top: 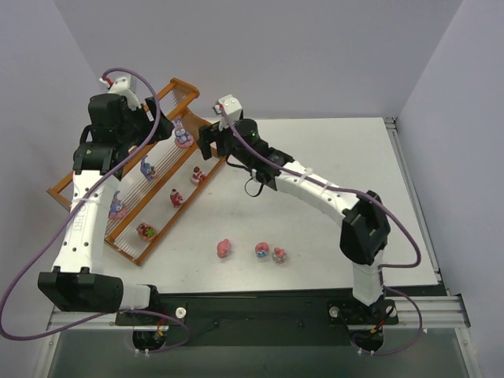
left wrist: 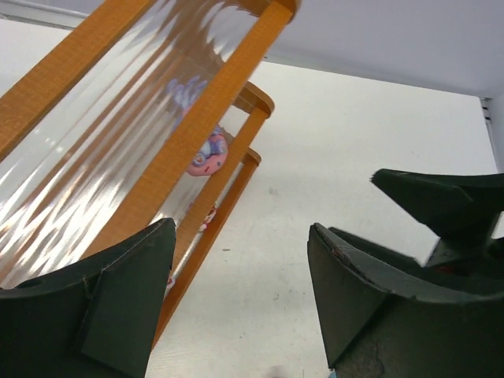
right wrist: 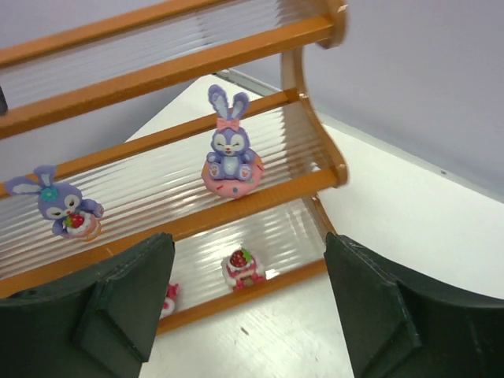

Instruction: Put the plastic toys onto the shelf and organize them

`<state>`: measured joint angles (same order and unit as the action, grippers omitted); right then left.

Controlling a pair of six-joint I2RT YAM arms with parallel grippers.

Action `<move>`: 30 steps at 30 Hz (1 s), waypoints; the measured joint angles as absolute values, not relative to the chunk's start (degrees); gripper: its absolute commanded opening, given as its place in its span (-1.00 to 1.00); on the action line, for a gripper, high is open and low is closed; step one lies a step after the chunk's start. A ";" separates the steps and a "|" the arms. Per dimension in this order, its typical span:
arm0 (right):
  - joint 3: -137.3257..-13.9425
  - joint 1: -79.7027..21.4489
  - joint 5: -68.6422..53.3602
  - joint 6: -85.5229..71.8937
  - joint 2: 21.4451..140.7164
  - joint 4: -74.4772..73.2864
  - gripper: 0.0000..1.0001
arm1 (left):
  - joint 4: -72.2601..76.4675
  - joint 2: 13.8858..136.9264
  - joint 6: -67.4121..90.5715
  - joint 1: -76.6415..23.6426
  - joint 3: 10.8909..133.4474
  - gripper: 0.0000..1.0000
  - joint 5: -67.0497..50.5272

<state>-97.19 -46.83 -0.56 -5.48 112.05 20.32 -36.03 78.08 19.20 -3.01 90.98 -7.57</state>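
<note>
Top view: the shelf [top: 183,83] stands at left with several plastic toys [top: 176,198] on its tiers. Three more lie loose on the table [top: 331,157].

Left wrist: the left gripper [left wrist: 240,236] has its jaws wide and empty, beside the frame.

Right wrist: the right gripper [right wrist: 246,240] has its jaws wide and empty, facing a purple bunny [right wrist: 229,153] on the middle tier.

You get bright, even light with faint shadows. Left wrist: shelf [left wrist: 195,134] rods beyond your left jaw streak with glare and blur — right wrist, the view beyond the jaws is partly blurred too.
</note>
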 measured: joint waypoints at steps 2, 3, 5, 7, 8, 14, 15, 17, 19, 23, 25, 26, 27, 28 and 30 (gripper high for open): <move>-96.12 -46.54 2.17 -7.46 107.18 15.18 0.47 | -35.66 76.95 19.33 -3.44 90.52 0.56 -9.61; -96.01 -46.35 4.12 -8.56 104.57 11.40 0.46 | -35.53 76.01 19.35 -4.08 89.76 0.56 -10.72; -95.98 -45.89 7.81 -10.87 99.90 4.43 0.37 | -35.79 74.28 19.31 -6.92 88.31 0.54 -12.25; -95.33 -45.60 11.68 -13.58 95.48 -2.55 0.36 | -36.18 73.28 19.09 -12.38 87.00 0.54 -12.47; -94.67 -45.32 13.10 -14.81 93.80 -5.13 0.36 | -36.42 73.01 19.03 -15.00 86.35 0.54 -12.58; -82.43 -40.66 15.81 -24.88 83.40 -18.98 0.32 | -37.71 68.45 20.82 -30.11 70.41 0.54 -10.26; -80.25 -38.92 15.20 -26.44 82.32 -20.49 0.30 | -38.20 67.22 21.78 -31.35 66.92 0.54 -9.58; -76.16 -34.87 13.50 -28.97 80.73 -23.03 0.29 | -38.89 64.36 23.83 -33.82 60.12 0.53 -8.27; -73.38 -31.00 11.55 -30.48 79.90 -25.26 0.28 | -39.66 61.71 26.20 -36.34 54.92 0.53 -7.01; -69.87 -28.12 8.36 -31.27 79.15 -27.24 0.21 | -39.29 57.54 30.13 -41.10 48.14 0.53 -4.21; -68.97 -28.05 6.26 -31.31 79.13 -27.77 0.16 | -38.15 56.58 32.12 -42.70 45.84 0.54 -3.20; -68.77 -28.03 5.45 -31.27 79.18 -27.97 0.16 | -37.63 56.75 32.93 -43.31 45.17 0.53 -2.57; -68.55 -27.94 4.45 -31.27 79.20 -28.12 0.15 | -36.86 57.25 33.71 -44.03 44.71 0.54 -1.56; -68.45 -27.86 3.68 -31.24 79.20 -28.16 0.15 | -36.23 58.06 34.33 -44.82 44.56 0.54 -0.69; -68.27 -27.62 2.66 -31.22 79.29 -28.16 0.15 | -34.87 60.49 35.46 -46.72 44.53 0.53 1.39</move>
<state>-68.27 -27.62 2.66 -31.22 79.29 -28.16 -34.87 60.49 35.46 -46.72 44.53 1.39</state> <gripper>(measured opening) 0.577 0.767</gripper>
